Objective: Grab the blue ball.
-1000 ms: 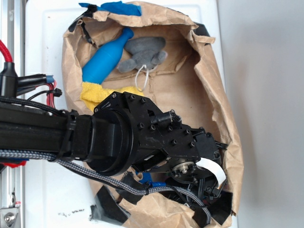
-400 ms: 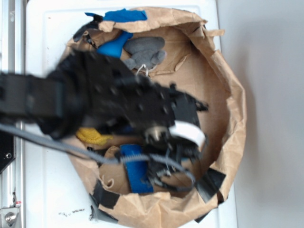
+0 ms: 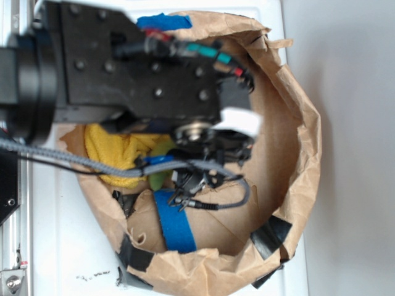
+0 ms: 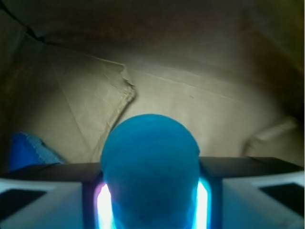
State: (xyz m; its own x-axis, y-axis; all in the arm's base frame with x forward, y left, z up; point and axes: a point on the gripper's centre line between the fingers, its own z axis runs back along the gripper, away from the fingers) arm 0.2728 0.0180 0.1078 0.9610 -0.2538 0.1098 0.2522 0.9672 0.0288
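Inside the bag, jaws clamp (tightly) the blue ball.

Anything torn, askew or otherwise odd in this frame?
Nothing is spilled. The paper bag is crumpled, its rim patched with black tape. In the wrist view the blue ball sits between the gripper fingers, above the bag floor. The yellow cloth and blue strip lie loose inside.
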